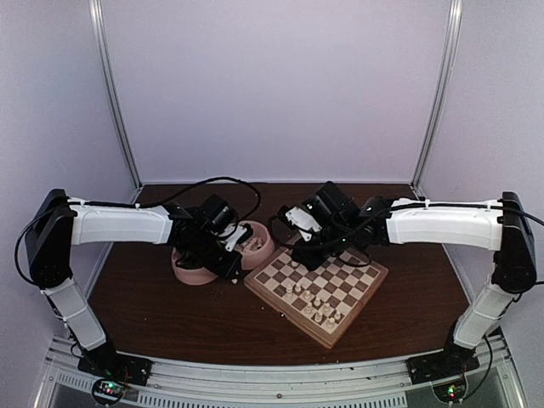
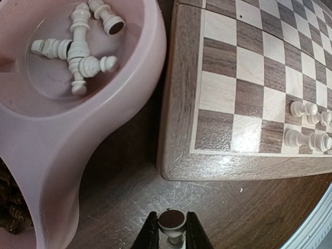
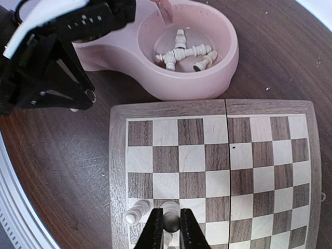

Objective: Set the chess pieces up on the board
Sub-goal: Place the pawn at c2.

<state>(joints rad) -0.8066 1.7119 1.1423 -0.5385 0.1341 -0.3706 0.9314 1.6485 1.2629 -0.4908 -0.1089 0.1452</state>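
Observation:
The wooden board (image 1: 255, 286) lies right of centre, with several cream chess pieces (image 1: 319, 308) standing near its front edge. My left gripper (image 1: 231, 262) hangs between the pink dish and the board's left corner. In the left wrist view it (image 2: 172, 231) is shut on a cream chess piece (image 2: 172, 222), felt base showing, above bare table near the board's corner (image 2: 176, 155). My right gripper (image 3: 168, 231) is over the board (image 3: 116, 155), shut on a cream piece (image 3: 171, 222), next to a standing cream piece (image 3: 136, 211).
The pink double-bowl dish (image 1: 262, 248) sits left of the board; one bowl holds several lying cream pieces (image 2: 78, 52), which also show in the right wrist view (image 3: 181, 52). Dark brown pieces (image 2: 6, 207) fill the other bowl. The left arm (image 3: 52, 57) is close beside the dish.

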